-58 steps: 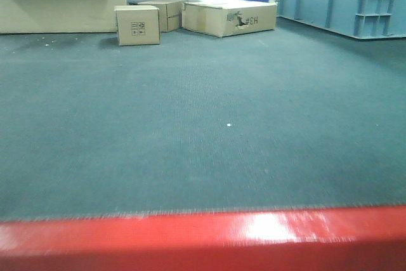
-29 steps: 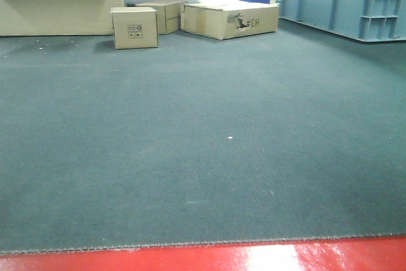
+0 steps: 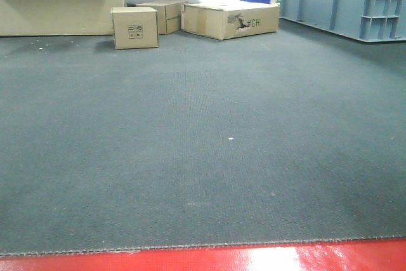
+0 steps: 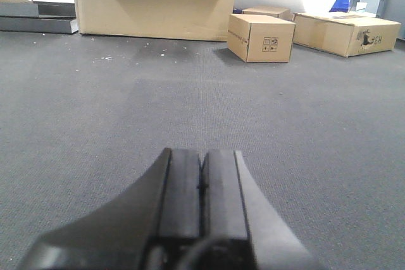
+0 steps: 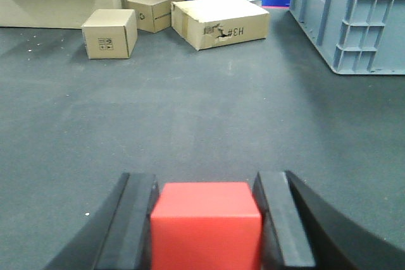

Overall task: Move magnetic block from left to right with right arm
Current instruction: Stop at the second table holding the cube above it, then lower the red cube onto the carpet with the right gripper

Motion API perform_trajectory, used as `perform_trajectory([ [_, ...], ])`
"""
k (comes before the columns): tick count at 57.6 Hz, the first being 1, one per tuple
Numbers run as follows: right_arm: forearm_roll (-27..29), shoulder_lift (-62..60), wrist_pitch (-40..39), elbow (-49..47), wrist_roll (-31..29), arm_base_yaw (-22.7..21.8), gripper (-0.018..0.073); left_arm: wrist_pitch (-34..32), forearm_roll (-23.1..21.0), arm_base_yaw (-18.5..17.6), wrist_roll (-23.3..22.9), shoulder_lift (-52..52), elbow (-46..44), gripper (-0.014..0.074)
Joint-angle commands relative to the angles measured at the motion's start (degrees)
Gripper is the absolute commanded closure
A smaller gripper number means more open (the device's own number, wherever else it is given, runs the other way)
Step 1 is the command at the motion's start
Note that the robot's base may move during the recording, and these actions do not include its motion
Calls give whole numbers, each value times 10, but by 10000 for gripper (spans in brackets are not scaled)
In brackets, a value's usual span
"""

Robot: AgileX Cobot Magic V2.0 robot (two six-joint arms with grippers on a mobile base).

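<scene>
Between the fingers [image 5: 136, 219] of the right gripper [image 5: 205, 181]: red block [image 5: 205, 226], clamped from 9 and 3 o'clock (a cube, no long axis), carpet [image 5: 202, 105] ahead at 12. Left gripper [image 4: 202, 164]: fingers pressed together, empty.

This looks like a storeroom or warehouse-style workspace. A wide stretch of dark grey carpet [image 3: 203, 157] runs back to a cluster of shipping goods: a small cardboard box [image 3: 134, 27] printed with handling symbols, a second box [image 3: 166, 14] just behind it, and a long torn carton [image 3: 229, 19] with stencilled lettering. A big grey-blue plastic crate [image 3: 342, 1] with ribbed walls stands at the right, and a large plain cardboard carton [image 4: 155, 1] stands at the left.
</scene>
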Motion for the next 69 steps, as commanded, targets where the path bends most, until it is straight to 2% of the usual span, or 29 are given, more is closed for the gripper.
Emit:
perform_trajectory([
  [1, -1, 26, -44, -29, -5, -2, 376, -48, -3, 1, -3, -5, 5, 722],
  [5, 13, 65, -39, -55, -17, -1, 376, -48, -3, 1, -3, -5, 5, 722],
  [16, 85, 208, -13, -143, -100, 0, 376, -48, -3, 1, -3, -5, 5, 722],
  [22, 114, 286, -9, -186, -123, 23, 376, -48, -3, 1, -3, -5, 5, 722],
  [37, 116, 491, -10, -273, -136, 105, 376, -48, -3, 1, -3, -5, 5, 722],
  [54, 117, 699, -4, -345, -136, 112, 376, -48, -3, 1, -3, -5, 5, 722],
  [69, 117, 827, -23, -353, -136, 112, 376, -48, -3, 1, -3, -5, 5, 722],
])
